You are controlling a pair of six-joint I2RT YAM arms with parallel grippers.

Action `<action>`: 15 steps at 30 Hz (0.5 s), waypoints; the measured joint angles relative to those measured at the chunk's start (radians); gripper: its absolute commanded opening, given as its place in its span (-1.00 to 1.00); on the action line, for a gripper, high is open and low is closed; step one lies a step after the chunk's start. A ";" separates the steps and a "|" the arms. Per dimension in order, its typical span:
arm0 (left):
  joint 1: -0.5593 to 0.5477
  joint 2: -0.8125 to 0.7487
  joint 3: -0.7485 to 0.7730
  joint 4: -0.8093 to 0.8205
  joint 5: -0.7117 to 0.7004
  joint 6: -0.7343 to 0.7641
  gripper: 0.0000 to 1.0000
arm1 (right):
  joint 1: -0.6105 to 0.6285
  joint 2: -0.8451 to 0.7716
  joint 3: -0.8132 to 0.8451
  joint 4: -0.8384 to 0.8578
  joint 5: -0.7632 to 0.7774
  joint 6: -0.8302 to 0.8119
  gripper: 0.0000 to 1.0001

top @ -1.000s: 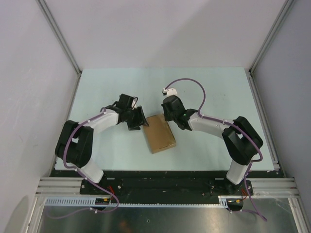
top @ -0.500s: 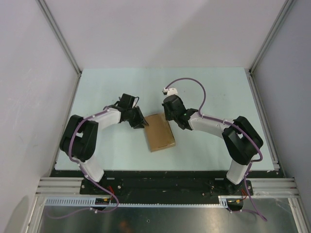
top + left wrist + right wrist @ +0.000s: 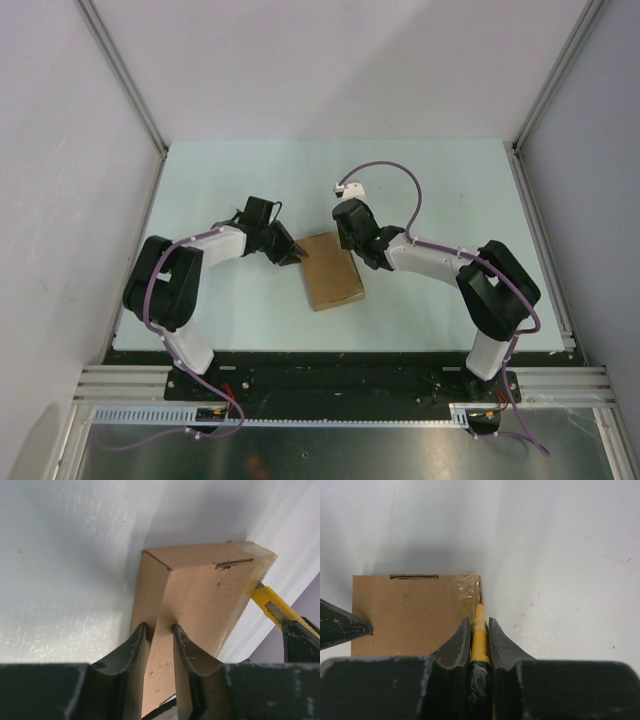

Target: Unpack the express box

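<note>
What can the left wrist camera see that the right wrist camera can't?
Only the left wrist view shows the express box's side wall, with the left gripper pinching its edge. Only the right wrist view shows the right gripper closed round the yellow utility knife from both sides. Both show the box's top, the knife and the table.

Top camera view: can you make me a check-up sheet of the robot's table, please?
Surface: pale green table top, a few faint marks.
Job's things: small flat brown cardboard box lies mid-table, lid shut, clear tape on one corner.
Clutter: nothing seen.
Grippers: left pincer pinches the box's edge; right pincer shut on a yellow utility knife, tip at the taped corner.
Cables: purple cable loops above the right arm.
Surroundings: plain pale walls, metal frame posts.
</note>
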 measured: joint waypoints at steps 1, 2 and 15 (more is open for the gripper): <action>0.000 0.002 0.000 0.004 0.001 -0.011 -0.70 | 0.001 0.000 0.001 -0.006 0.007 0.002 -1.00; 0.000 0.004 0.000 0.007 0.002 -0.023 -0.70 | 0.002 0.000 0.002 -0.012 0.012 0.004 -1.00; 0.001 0.018 -0.018 0.058 0.026 -0.116 -0.75 | 0.031 -0.043 0.004 -0.096 0.072 0.007 -1.00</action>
